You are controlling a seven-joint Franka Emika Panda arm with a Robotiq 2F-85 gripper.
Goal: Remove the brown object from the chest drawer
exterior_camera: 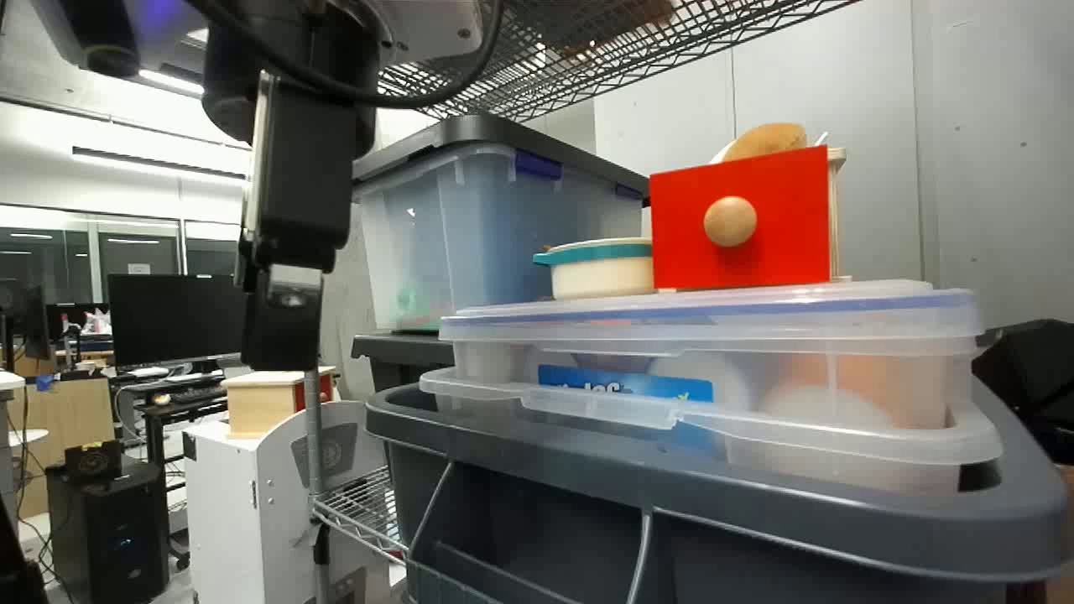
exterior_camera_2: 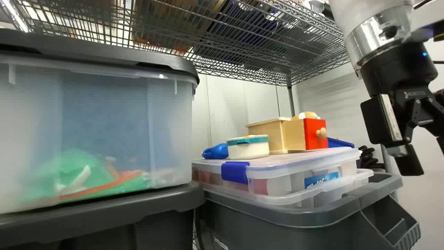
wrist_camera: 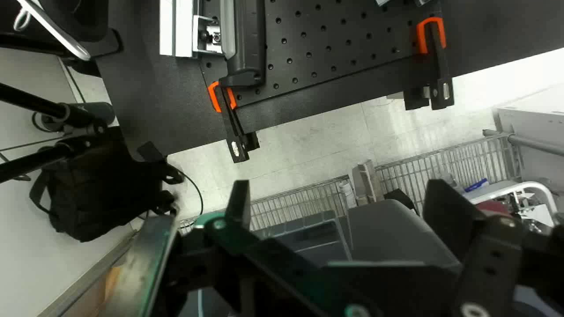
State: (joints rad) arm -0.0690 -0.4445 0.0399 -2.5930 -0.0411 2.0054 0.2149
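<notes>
The brown object is a rounded golden-brown lump poking up above the chest drawer; its lower part is hidden inside. The drawer has a red front with a round wooden knob. In an exterior view the drawer stands pulled out from a light wooden chest, with the brown object showing above it beside something white. My gripper is open and empty, fingers wide apart. In an exterior view the gripper hangs off to the side of the drawer, apart from it. The wrist view shows neither drawer nor brown object.
The chest stands on a clear lidded box on a dark grey bin. A round teal-lidded container and blue bottle-like item sit beside it. A wire shelf hangs above. A tall clear bin stands near.
</notes>
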